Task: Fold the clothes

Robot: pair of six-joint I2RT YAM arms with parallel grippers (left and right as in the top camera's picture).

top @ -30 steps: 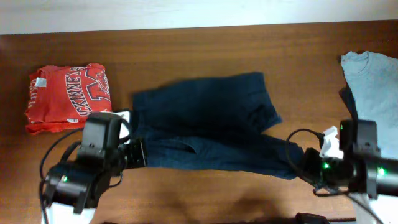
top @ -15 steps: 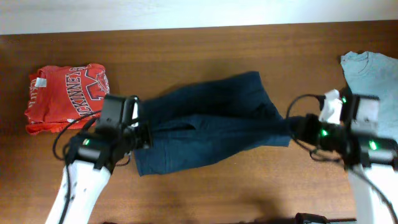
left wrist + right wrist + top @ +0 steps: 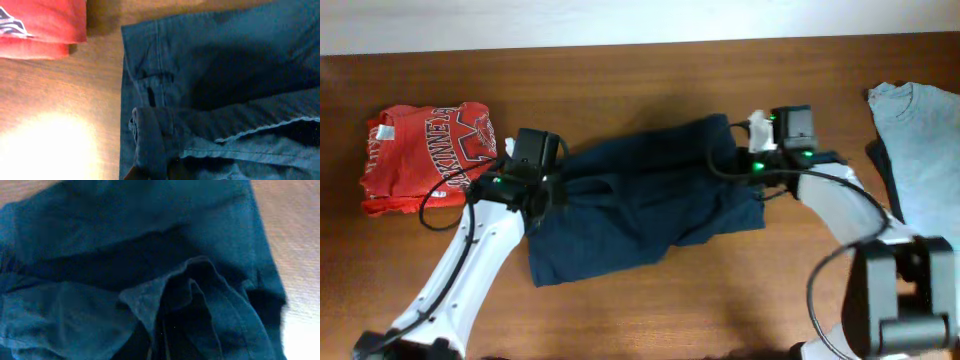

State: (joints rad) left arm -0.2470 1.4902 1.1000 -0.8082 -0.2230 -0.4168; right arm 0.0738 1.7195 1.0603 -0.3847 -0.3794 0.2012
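The clothes (image 3: 640,205) are one dark navy garment lying bunched across the middle of the table, its near part doubled over the rest. My left gripper (image 3: 548,190) is shut on a gathered fold at the garment's left end, beside the waistband (image 3: 150,80). That fold (image 3: 150,140) rises into the jaws at the bottom of the left wrist view. My right gripper (image 3: 740,165) is shut on the garment's right end, where a pinched ridge of cloth (image 3: 172,300) runs down into it. Fabric hides the fingertips of both grippers.
A folded red shirt with white lettering (image 3: 425,150) (image 3: 40,25) lies just left of the left gripper. A pale grey-blue T-shirt (image 3: 920,140) lies at the right edge. Bare wooden table (image 3: 650,300) shows in front of and behind the garment.
Both grippers have moved from the near side toward the far side and the right one also inward, carrying the garment's near edge over itself. The garment went from stretched out to doubled and shorter.
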